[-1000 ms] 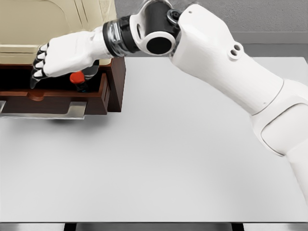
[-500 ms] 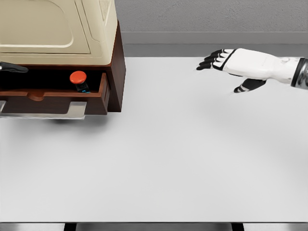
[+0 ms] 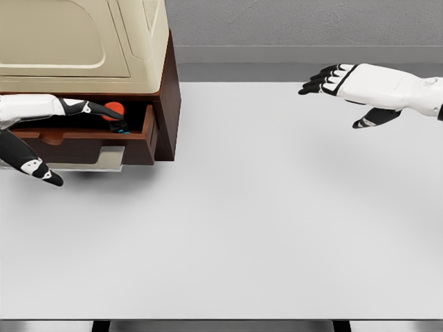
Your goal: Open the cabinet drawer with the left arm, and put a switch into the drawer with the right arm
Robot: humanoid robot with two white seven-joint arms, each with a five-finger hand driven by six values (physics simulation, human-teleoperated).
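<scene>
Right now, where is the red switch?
In the head view, the red switch sits inside the open drawer of the cabinet at the left of the table, just beyond the left hand's fingertips.

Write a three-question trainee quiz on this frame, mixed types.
1. True or false: the red switch lies inside the open drawer.
2. Which hand is at the drawer? A) left hand B) right hand
3. Fill in: the right hand hovers over the white ____, holding nothing.

Key: 1 true; 2 A; 3 table.
</scene>
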